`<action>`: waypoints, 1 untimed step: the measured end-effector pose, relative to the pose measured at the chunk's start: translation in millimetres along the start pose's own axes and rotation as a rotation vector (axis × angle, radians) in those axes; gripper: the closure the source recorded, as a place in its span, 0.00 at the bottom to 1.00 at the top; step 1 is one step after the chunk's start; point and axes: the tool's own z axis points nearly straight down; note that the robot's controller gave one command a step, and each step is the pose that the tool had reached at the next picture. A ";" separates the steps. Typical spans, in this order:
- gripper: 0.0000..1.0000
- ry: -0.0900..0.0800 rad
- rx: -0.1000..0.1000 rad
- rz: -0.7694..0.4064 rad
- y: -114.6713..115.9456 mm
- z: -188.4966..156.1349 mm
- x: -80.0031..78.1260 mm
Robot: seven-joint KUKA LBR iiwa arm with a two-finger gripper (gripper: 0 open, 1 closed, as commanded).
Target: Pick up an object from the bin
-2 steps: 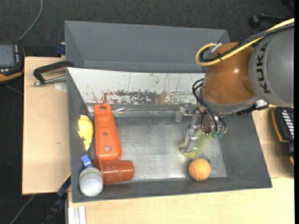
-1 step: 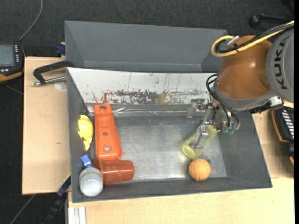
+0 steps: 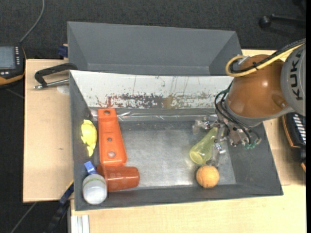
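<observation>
Yellow-green translucent cup [image 3: 202, 149]: tilted, at 4 o'clock of bin [image 3: 77, 144] floor, right at my gripper [image 3: 217, 139]; whether gripper is wide or narrow, cannot tell. Orange ball [image 3: 207, 176] near, at cup's 6 o'clock. Judged: reach done; confirmed grasp and lift remain.

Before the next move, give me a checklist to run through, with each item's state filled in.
1. Hand is down inside the bin, at its right end: ok.
2. Yellow-green tumbler lies tilted right against the hand: ok.
3. Tumbler actually gripped: cannot tell.
4. Room around the tumbler: not ok. The orange ball lies close beside it, toward the near wall.
5. Orange L-shaped block, yellow piece and white bottle lie at the left end, well away from the hand: ok.
</observation>
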 end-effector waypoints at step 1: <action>0.00 0.010 -0.005 -0.150 -0.6 31.2 7.8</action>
